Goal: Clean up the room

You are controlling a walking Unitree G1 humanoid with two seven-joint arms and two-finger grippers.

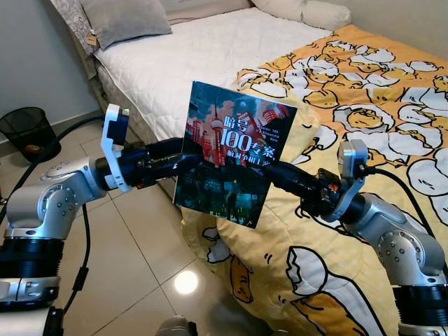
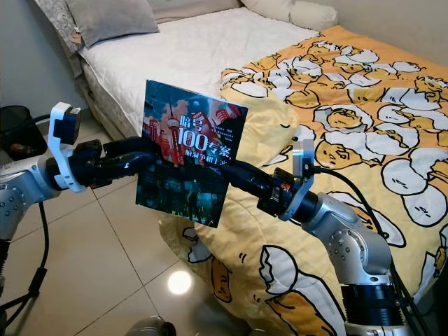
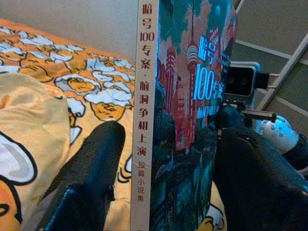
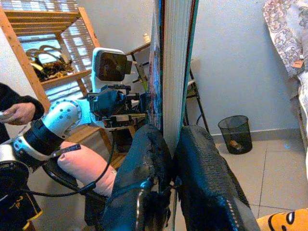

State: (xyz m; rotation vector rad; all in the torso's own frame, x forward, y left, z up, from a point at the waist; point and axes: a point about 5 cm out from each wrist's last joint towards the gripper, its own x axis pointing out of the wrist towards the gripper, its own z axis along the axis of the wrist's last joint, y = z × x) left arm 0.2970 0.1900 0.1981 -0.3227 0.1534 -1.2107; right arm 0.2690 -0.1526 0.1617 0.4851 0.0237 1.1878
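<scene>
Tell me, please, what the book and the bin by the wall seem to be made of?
The book: paper, likely a paperback; a glossy printed cover catches light and the page block shows layered edges. The wastebasket: probably black metal mesh, since its wall looks see-through and finely gridded.

book (image 2: 190,155) upright, cover facing camera, held in the air over the tiled floor (image 2: 91,273) | left end effector (image 2: 150,159) at its left edge | right end effector (image 2: 225,170) gripping its right edge | bed (image 2: 196,49) behind, yellow patterned blanket (image 2: 364,119) draped on it | black wastebasket (image 2: 17,133) far left
</scene>
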